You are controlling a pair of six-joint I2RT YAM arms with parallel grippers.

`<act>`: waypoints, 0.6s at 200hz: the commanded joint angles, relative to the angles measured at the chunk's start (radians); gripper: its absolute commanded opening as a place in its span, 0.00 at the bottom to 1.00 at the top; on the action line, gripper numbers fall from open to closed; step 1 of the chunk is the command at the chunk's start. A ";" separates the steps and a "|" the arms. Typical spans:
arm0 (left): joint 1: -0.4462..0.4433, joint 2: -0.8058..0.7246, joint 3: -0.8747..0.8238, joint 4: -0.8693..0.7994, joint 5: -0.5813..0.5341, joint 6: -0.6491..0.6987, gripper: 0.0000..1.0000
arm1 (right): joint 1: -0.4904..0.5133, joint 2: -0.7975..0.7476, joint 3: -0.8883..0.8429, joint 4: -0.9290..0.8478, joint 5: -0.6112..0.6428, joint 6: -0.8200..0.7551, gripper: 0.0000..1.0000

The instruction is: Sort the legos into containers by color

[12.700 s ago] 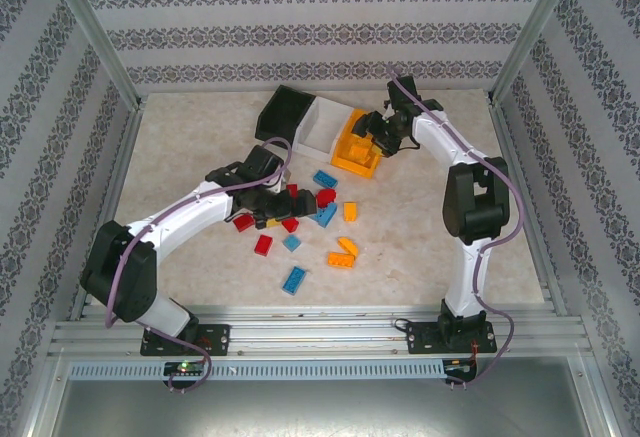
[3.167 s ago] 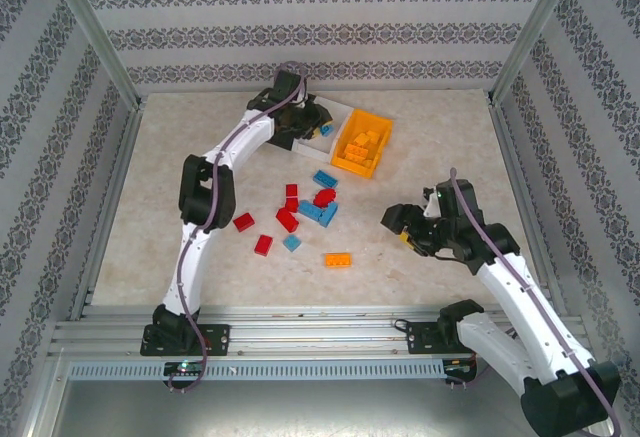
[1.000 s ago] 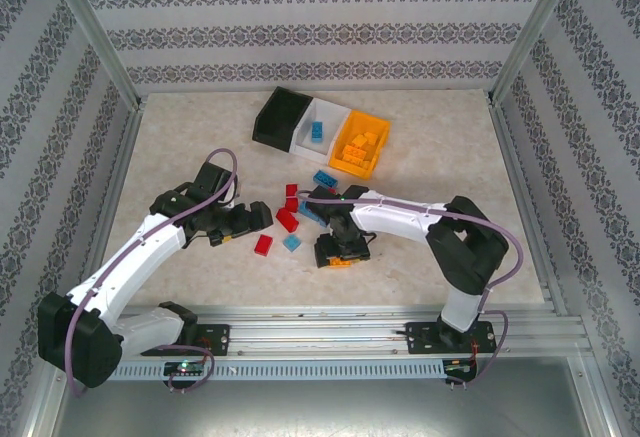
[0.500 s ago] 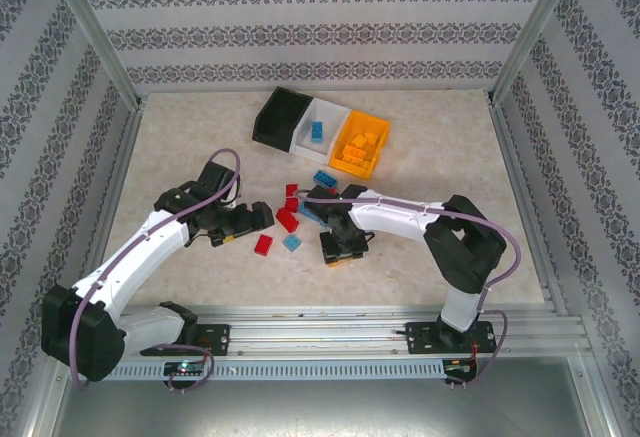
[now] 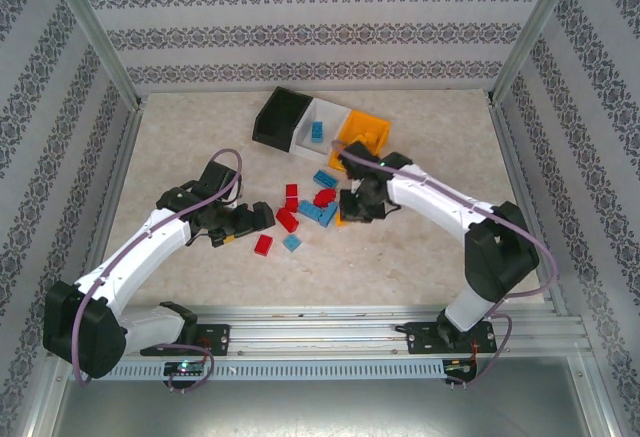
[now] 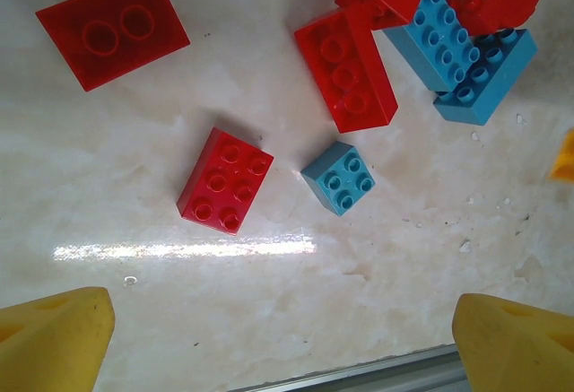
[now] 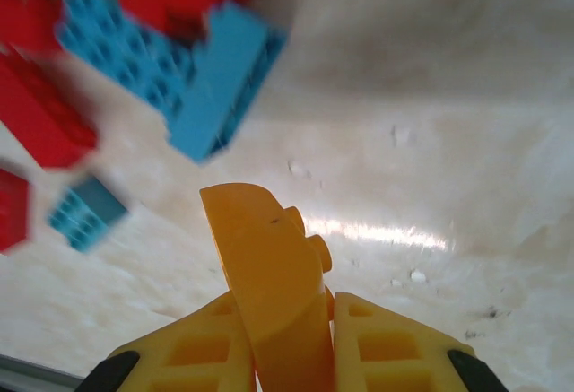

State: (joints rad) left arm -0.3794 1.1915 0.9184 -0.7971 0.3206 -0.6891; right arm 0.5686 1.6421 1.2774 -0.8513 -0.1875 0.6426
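Moving quickly well above the tabletop beside the loose pile, the right gripper is closed tight on an orange brick, which is pinched upright between its yellow fingers. The left gripper is held wide open and empty over a red six-stud brick and a small blue brick. More red and blue bricks are scattered between the grippers. The black bin, white bin and orange bin are lined up at the far side.
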 commanded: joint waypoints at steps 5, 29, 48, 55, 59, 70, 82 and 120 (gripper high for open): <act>0.003 0.002 0.014 -0.021 0.018 0.004 0.97 | -0.148 -0.007 0.108 0.044 -0.095 -0.011 0.17; -0.011 -0.005 0.022 -0.062 0.013 0.021 0.97 | -0.252 0.095 0.248 0.066 -0.121 -0.004 0.17; -0.033 -0.010 0.022 -0.089 0.012 0.023 0.97 | -0.304 0.205 0.370 0.067 -0.143 0.007 0.17; -0.041 -0.012 0.022 -0.105 0.004 0.025 0.97 | -0.317 0.245 0.416 0.066 -0.146 0.010 0.17; -0.046 -0.013 0.022 -0.113 -0.002 0.027 0.97 | -0.323 0.267 0.441 0.064 -0.148 0.012 0.17; -0.054 -0.013 0.020 -0.136 -0.013 0.030 0.96 | -0.334 0.327 0.516 0.052 -0.150 0.013 0.17; -0.060 -0.014 0.011 -0.151 -0.019 0.030 0.95 | -0.341 0.388 0.600 0.038 -0.150 0.009 0.19; -0.067 0.006 -0.018 -0.182 -0.046 0.053 0.90 | -0.351 0.541 0.835 -0.038 -0.148 -0.001 0.32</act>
State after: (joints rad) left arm -0.4332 1.1915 0.9180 -0.9077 0.3080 -0.6697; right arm 0.2245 2.1338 1.9862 -0.8139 -0.3202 0.6472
